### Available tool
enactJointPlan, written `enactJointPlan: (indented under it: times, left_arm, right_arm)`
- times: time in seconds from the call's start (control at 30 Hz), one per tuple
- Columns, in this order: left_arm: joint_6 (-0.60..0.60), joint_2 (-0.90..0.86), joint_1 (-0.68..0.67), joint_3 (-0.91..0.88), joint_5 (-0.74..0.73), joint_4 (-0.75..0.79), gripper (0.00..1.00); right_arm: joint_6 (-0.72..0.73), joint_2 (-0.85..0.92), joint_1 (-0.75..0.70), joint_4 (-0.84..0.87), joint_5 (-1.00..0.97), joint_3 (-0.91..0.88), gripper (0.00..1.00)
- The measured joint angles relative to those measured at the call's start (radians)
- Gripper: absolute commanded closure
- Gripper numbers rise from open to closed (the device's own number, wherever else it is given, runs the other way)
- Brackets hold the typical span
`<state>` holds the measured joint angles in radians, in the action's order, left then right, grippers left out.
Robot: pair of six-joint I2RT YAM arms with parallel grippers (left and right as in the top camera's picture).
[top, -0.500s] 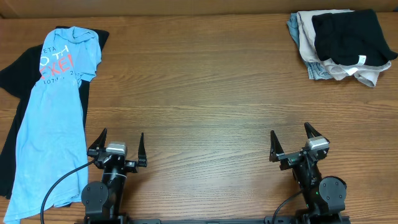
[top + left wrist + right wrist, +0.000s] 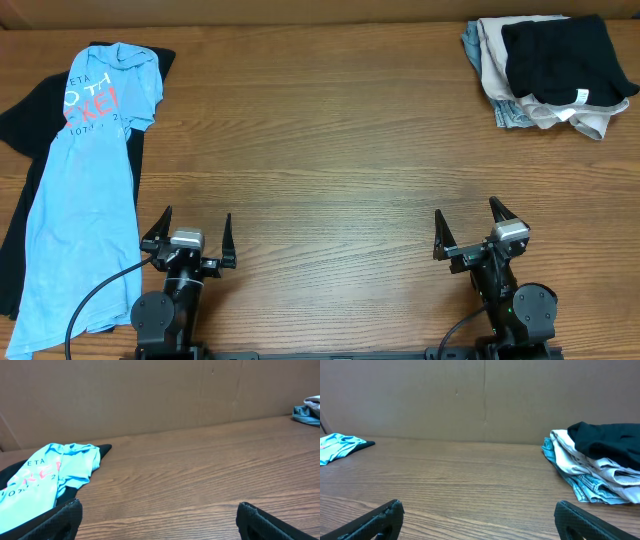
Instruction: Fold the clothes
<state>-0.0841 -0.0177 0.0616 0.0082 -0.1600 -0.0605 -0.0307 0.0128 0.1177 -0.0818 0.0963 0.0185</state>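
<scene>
The light blue T-shirt [image 2: 82,180] lies lengthwise along the table's left side, folded narrow, with white and red-orange lettering near its far end. It also shows in the left wrist view [image 2: 47,472] and, small, in the right wrist view [image 2: 340,444]. My left gripper [image 2: 190,232] is open and empty at the front, just right of the shirt's lower part [image 2: 157,515]. My right gripper [image 2: 470,222] is open and empty at the front right [image 2: 480,515].
A black garment [image 2: 22,120] lies under the blue shirt at the left edge. A pile of folded clothes [image 2: 548,68], black on top of white and teal, sits at the far right corner [image 2: 600,460]. A cardboard wall [image 2: 150,395] backs the table.
</scene>
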Motion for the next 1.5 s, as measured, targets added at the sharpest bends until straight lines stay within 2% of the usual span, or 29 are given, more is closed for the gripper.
enactJointPlan:
  times: [0.9,1.5]
  left_arm:
    - [0.000,0.000,0.000,0.000,0.000,0.000,0.00]
    - [0.000,0.000,0.000,0.000,0.023,0.000,0.00]
  right_arm:
    - [0.000,0.000,0.000,0.000,0.000,0.000,0.00]
    - [-0.023,0.000,0.000,0.006,-0.105,0.000,0.00]
